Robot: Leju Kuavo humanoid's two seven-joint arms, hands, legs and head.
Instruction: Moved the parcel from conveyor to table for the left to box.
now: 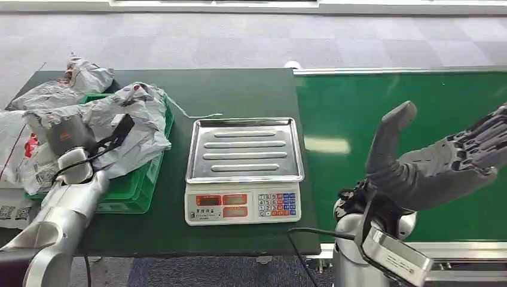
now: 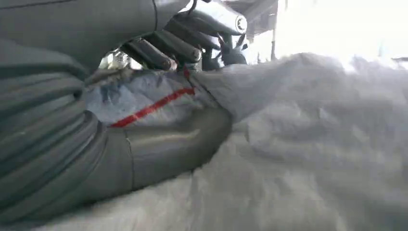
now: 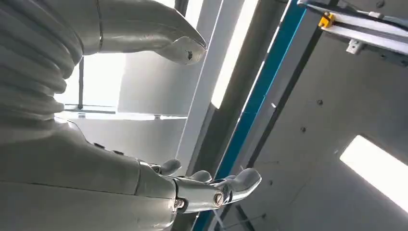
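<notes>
- Resting among grey bags, the left hand (image 2: 144, 96) has thumb and fingers open against the parcel (image 1: 128, 116) over the green crate (image 1: 134, 191) at the table's (image 1: 239, 89) left end.
- Right hand (image 1: 442, 158): raised above the green conveyor (image 1: 406, 101), palm up, fingers spread, holding nothing.
- Scale (image 1: 244, 170): stands near the table's right edge, close to the crate; bare green surface lies between them.

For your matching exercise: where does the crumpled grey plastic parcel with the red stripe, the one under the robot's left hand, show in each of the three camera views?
Head view: the crumpled grey plastic parcel lies on the green plastic crate, at the table's left, at the left hand.
Left wrist view: the parcel spreads across most of the picture, against the hand.
Right wrist view: not in it.
Shared landmark: the left hand on the parcel.
</notes>
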